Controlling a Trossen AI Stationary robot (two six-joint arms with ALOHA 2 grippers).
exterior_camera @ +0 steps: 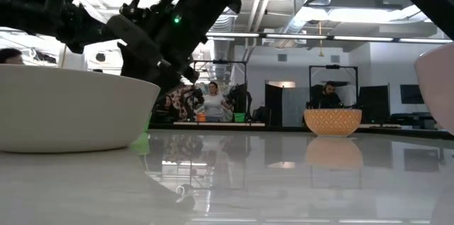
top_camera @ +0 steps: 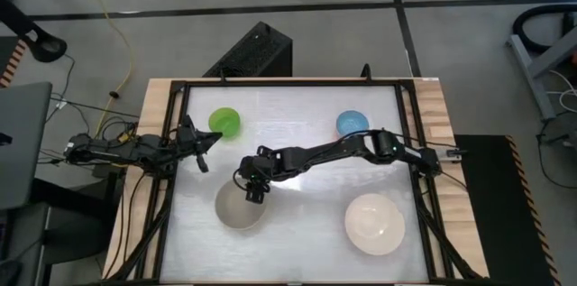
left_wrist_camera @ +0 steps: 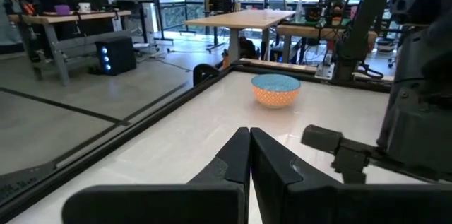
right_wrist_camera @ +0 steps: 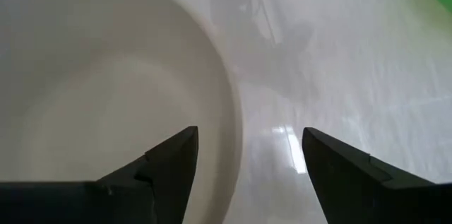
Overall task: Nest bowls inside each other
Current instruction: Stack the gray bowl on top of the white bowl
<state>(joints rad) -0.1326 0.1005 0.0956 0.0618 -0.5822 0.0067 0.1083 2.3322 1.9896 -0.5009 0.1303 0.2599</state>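
Observation:
Four bowls rest on their bases on the white table: a bright green one [top_camera: 224, 122] at the far left, a light blue one [top_camera: 352, 124] at the far right, a beige-grey one [top_camera: 240, 207] at the near left and a white-cream one [top_camera: 374, 224] at the near right. My right gripper [top_camera: 255, 192] is open and slants down over the beige-grey bowl's far rim [right_wrist_camera: 233, 125]. One finger [right_wrist_camera: 169, 160] is over the inside and the other [right_wrist_camera: 339, 167] outside, neither touching. My left gripper [top_camera: 200, 148] waits shut at the left edge, near the green bowl.
A black frame [top_camera: 180, 87] borders the table. My right arm [top_camera: 343, 149] stretches across the middle of the table from the right edge. Bare table lies between the two near bowls. People and desks show in the room beyond.

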